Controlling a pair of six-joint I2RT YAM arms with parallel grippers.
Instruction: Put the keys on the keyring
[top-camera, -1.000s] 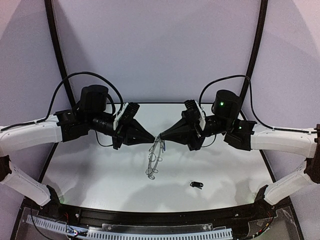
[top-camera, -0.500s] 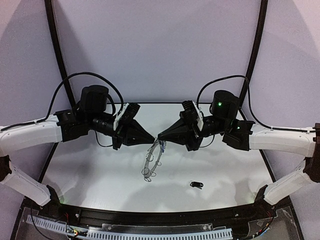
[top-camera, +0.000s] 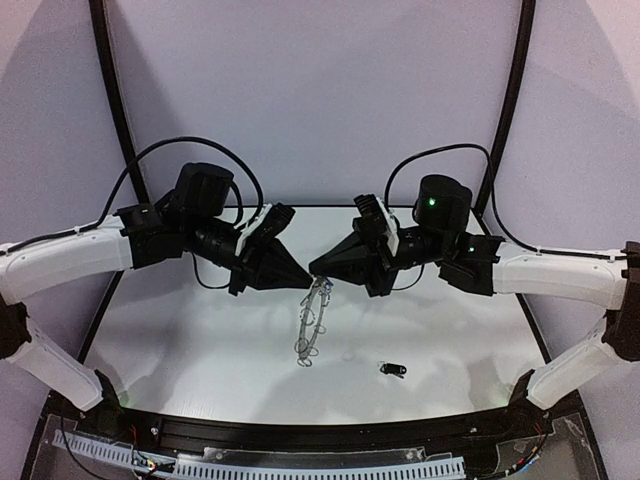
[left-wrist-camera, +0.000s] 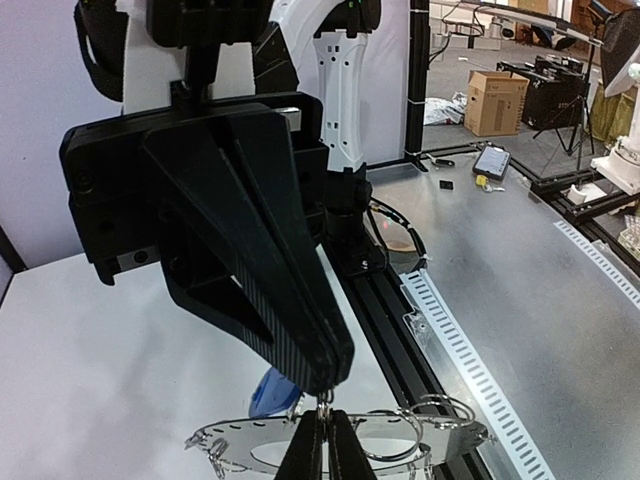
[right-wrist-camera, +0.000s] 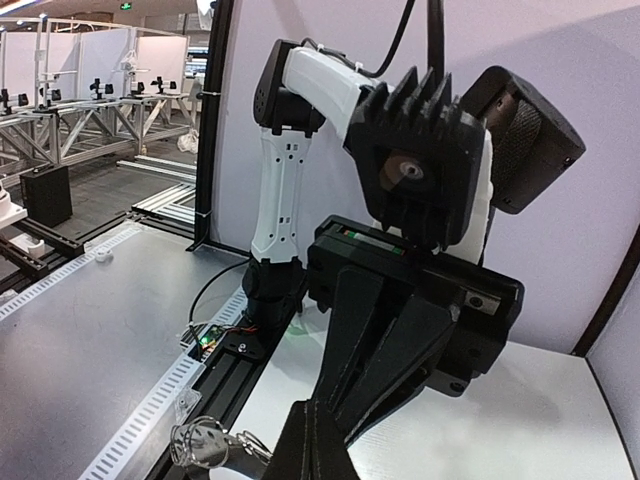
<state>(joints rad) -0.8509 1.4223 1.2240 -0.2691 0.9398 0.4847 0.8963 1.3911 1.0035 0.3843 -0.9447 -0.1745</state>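
- Grey and flat, the keyring (top-camera: 311, 322) hangs edge-on in the air between the two arms, above the middle of the white table (top-camera: 200, 340); its lower end dangles free.
- Left gripper (top-camera: 303, 283) — fingers (left-wrist-camera: 308, 455) pressed together with only a thin slit between them, nipping the ring's upper edge among the small wire loops.
- Right gripper (top-camera: 314, 268) — fingers (left-wrist-camera: 300, 340) also squeezed to a point, tip to tip with the left one. A small wire loop sits right at that tip. Whether the right tip pinches the loop or only touches it, I cannot tell.
- Blue key (left-wrist-camera: 272, 392): its bright plastic head shows just beside the right tip, at the ring's rim. The rest of it is hidden.
- Black key (top-camera: 392, 370): lies on the table, near the front edge, to the right of the hanging ring and well apart from both grippers.
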